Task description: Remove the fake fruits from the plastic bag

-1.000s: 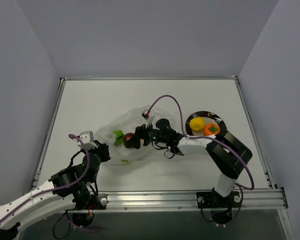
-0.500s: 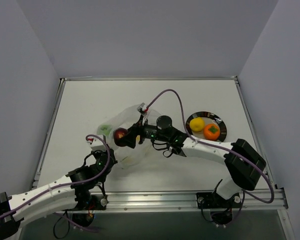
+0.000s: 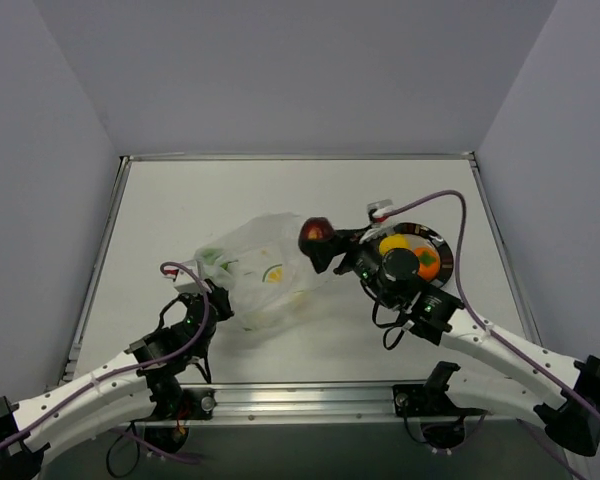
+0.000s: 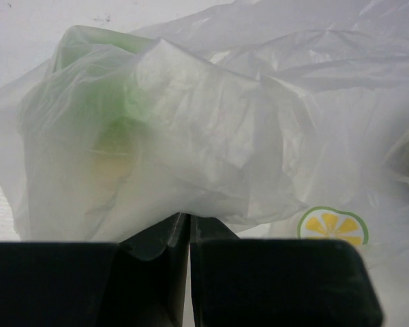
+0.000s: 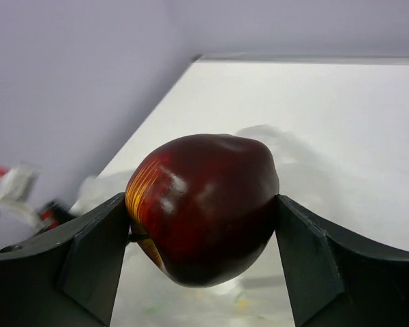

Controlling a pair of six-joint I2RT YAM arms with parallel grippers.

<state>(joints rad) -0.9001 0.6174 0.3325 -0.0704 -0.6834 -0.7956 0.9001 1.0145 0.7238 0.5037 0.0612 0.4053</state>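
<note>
One dark red apple (image 5: 203,204) is clamped in the right gripper (image 3: 320,243), raised beside the plastic bag (image 3: 260,275) lying left of the counter's middle. The left gripper (image 4: 189,235) is pinched on a bag fold. The apple is best carried level to the plate (image 3: 420,228) by the right edge, then lowered gently.

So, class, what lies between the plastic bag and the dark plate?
The right pincer, shut on a dark red apple; the top view shows it.

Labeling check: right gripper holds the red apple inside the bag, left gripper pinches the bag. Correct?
Not inside: the right gripper holds the red apple bare, outside the plastic bag, per the right wrist view. The left gripper does pinch the bag.
</note>
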